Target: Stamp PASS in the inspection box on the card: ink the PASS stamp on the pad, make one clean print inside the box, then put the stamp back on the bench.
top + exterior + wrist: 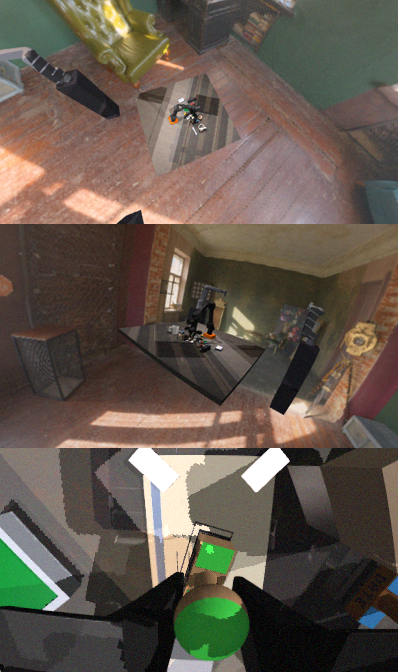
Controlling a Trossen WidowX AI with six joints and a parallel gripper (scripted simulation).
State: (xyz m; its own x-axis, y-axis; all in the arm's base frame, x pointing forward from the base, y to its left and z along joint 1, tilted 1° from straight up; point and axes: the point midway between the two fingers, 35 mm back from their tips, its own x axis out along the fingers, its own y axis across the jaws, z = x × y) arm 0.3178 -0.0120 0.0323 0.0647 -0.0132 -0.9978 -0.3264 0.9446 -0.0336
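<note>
My gripper (208, 582) is shut on the PASS stamp (215, 558), which has a round green knob and a brown block with a green label. The stamp stands over the inspection box (215, 527) on the cream card (172, 503). The box's thin black outline shows past the block's far and left sides; the rest is hidden. Whether the block touches the card, and any print under it, cannot be told. The green ink pad (22, 579) (186, 110) (204, 342) lies left of the gripper in the wrist view.
A brown DATE stamp (372, 593) with blue parts is at the right in the wrist view. A white mug (201, 128) (175, 329), a pale stick (194, 131), a small white block (180, 100) (218, 348) and a black object (205, 348) surround the work area. The arm's base is orange.
</note>
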